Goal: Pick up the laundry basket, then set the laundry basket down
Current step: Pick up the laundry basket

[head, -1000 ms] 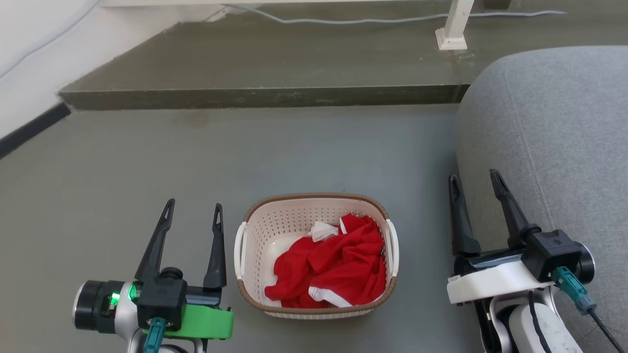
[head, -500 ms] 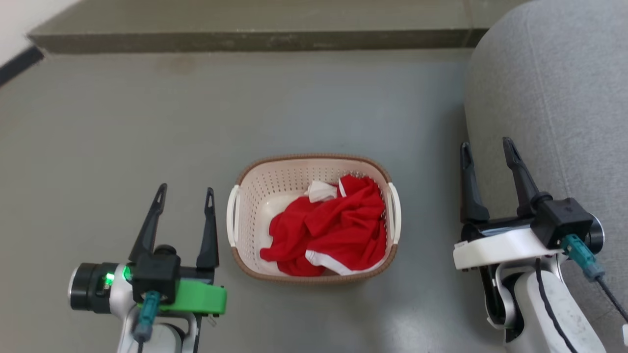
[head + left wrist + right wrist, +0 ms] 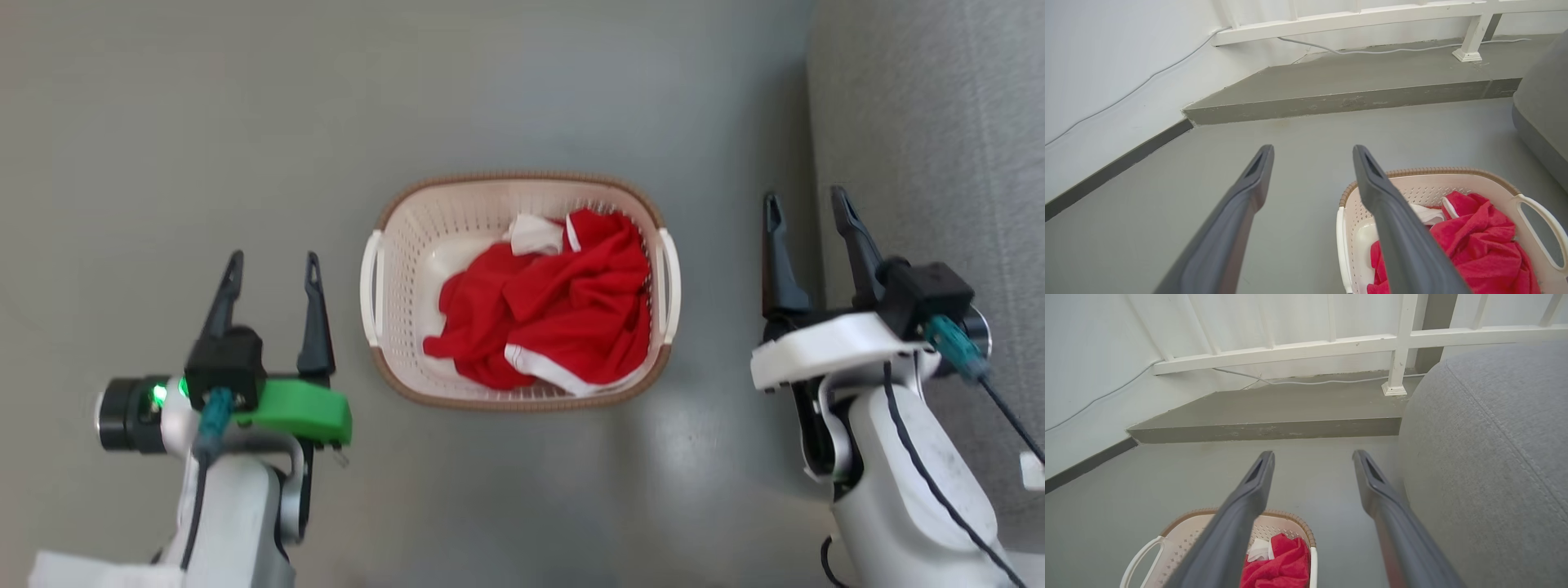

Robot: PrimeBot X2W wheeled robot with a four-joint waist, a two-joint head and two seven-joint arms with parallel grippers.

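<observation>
Head view, looking down. We see the laundry basket (image 3: 424,237), a small rounded-rectangular cream plastic container with perforated walls and a brown woven-look rim, standing upright on the smooth grey floor (image 3: 204,122) between the two arms. It holds a crumpled red garment with white trim (image 3: 563,318) and a small white piece of cloth (image 3: 535,233) near the far wall. A white side handle (image 3: 371,286) faces the left gripper (image 3: 273,261), and the opposite white handle (image 3: 671,286) faces the right gripper (image 3: 804,198).

We note that both grippers are released: each pair of long dark fingers stands apart with nothing between them. The left gripper, on its green housing (image 3: 298,404), lies near the basket's left wall without touching it. The right gripper lies somewhat farther from the right wall, just beside a grey fabric-covered sofa (image 3: 922,122).

Left wrist view. The spread fingers of the left gripper (image 3: 1311,150) point over bare floor; the basket (image 3: 1412,190) sits to their right. Beyond lie a raised grey step (image 3: 1351,85), a pale cable (image 3: 1392,50) and a white railing (image 3: 1372,16).

Right wrist view. The right gripper (image 3: 1312,454) is likewise parted, with the basket (image 3: 1180,539) low on the left and the sofa (image 3: 1494,437) on the right.
</observation>
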